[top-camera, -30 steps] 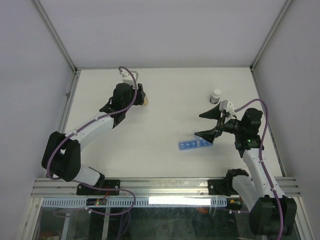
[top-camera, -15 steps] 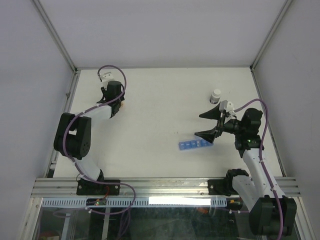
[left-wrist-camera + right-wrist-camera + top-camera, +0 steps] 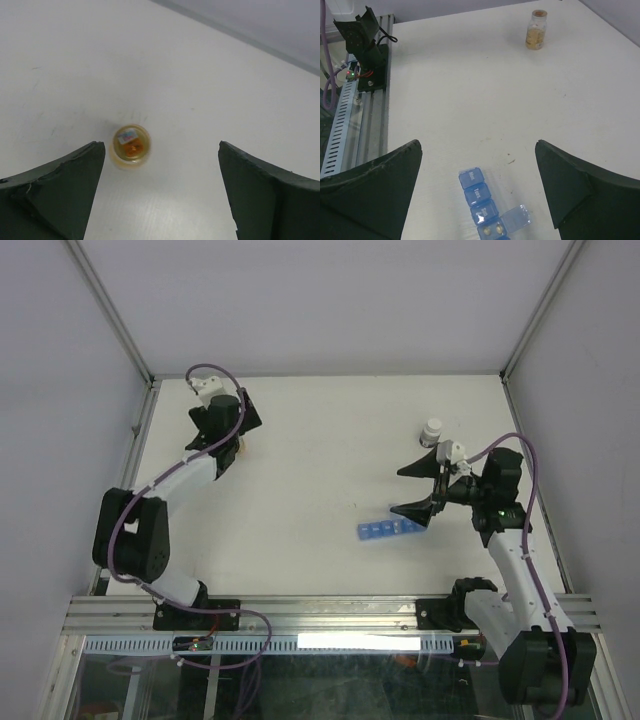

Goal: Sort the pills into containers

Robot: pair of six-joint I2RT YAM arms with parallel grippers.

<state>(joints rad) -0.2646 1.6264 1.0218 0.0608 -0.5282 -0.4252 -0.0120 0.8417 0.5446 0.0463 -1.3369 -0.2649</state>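
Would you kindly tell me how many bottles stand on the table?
2: a white-capped bottle near the right pincer, and an amber bottle below the left pincer.

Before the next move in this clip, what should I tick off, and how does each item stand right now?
1. Left gripper open and empty: ok.
2. Amber bottle upright ahead of it: ok.
3. Right gripper open and empty: ok.
4. Pill organizer has a compartment open: ok, one lid is up, with two pills inside.
5. Its other lids open: not ok, those in view are shut.
6. Stray pills on the table: none in view.
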